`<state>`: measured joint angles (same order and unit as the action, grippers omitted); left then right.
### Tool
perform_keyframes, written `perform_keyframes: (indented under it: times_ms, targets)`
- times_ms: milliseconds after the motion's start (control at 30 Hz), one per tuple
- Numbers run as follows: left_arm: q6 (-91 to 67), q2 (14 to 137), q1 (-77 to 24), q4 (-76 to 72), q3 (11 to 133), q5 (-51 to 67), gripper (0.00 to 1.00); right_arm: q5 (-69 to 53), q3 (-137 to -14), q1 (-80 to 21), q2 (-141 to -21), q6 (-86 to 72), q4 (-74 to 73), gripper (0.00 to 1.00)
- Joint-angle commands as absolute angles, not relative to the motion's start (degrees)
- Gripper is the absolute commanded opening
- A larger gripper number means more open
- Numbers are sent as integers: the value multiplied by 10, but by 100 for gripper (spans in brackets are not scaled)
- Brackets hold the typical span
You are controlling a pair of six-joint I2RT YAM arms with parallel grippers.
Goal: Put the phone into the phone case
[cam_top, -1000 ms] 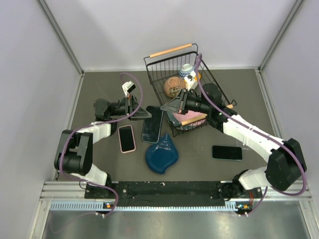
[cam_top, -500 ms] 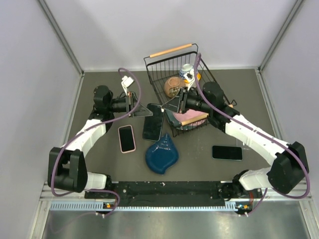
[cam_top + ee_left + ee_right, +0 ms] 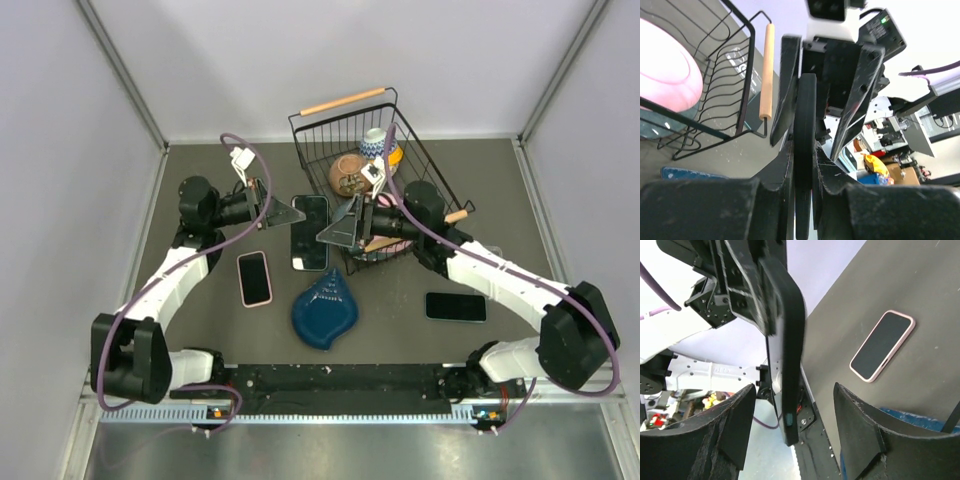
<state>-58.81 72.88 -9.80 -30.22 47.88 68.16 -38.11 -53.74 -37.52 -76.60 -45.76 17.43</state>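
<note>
Black and glossy, the dark slab (image 3: 310, 232) is the thing both arms attend to. From above, the left hand (image 3: 288, 213) is clamped on its upper left edge. Compared with one second before, it has carried the slab away from the blue dish (image 3: 325, 312) and turned it straighter. The right hand (image 3: 338, 230) has opened at the slab's right edge. I judge that the slab is now off the worktop (image 3: 560, 200) and offered for a two-handed hold, so the fitting itself is not yet begun. A pink-rimmed phone (image 3: 254, 278) lies near the slab on its left, and a second phone (image 3: 456, 306) lies well apart from it, beside the right arm; neither is touched. In the left wrist view the slab (image 3: 804, 130) is seen edge-on, thin, pinched tight in the left hand (image 3: 804, 155). Behind it the right hand (image 3: 822, 90) stands with its jaws apart, one on each side. In the right wrist view the slab (image 3: 790, 350) looks rather thick, with a rounded rim and a small side button. This makes me think of a case, but I cannot tell whether a phone is already inside. The right hand (image 3: 792, 390) is spread wide around it, touching nothing as far as I see, and the left hand (image 3: 745, 280) grips the far end.
</note>
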Motion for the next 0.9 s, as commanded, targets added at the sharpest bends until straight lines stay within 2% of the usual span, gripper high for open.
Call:
perform_keyframes:
  times_ms: [0, 200, 333, 600, 700, 767, 867]
  targets:
    - [-635, 693, -98, -380, 472, 633, 0, -412, -519, -388, -738, -473, 221, 63]
    - [-633, 681, -97, -374, 461, 602, 0, -391, -492, -393, -713, -481, 216, 50]
    - [-639, 677, -96, -381, 452, 587, 0, -387, -489, -396, -711, -483, 215, 47]
    - [-625, 661, -95, -358, 441, 563, 0, -360, -483, -407, -712, -475, 194, 47]
    - [-624, 657, -95, -352, 442, 559, 0, -352, -485, -411, -711, -469, 180, 45]
    - [-615, 651, -95, -341, 446, 556, 0, -350, -487, -413, -711, -469, 179, 38]
    - [-573, 640, -95, -288, 459, 540, 0, -348, -492, -417, -710, -474, 181, 0]
